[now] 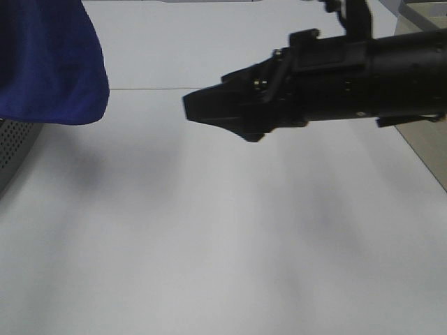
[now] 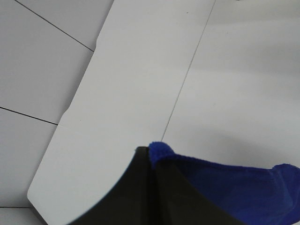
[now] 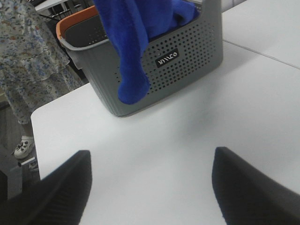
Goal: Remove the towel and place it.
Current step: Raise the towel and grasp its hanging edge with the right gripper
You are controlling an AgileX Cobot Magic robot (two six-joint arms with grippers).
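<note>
Removal stage, partly done. The left gripper (image 2: 149,153) is shown with its jaws pressed together on a stitched edge of the royal-blue plush towel (image 2: 225,187). The cloth trails away from the fingertips to one side. In the right wrist view the towel (image 3: 133,42) is seen well ahead of the right gripper (image 3: 151,154). It rises out of the grey perforated basket (image 3: 187,56), and one fold is draped down the basket's outer wall, ending short of the white tabletop (image 3: 187,140). The right gripper is held with its fingers spread wide and nothing between them, apart from both cloth and basket. In the high view the towel (image 1: 49,63) hangs clear of the tabletop (image 1: 223,244), far beyond the tip of the right gripper (image 1: 202,108). Extraction is judged incomplete, since part of the cloth appears to lie inside the basket. Full withdrawal and placing on the tabletop are left to be done.
</note>
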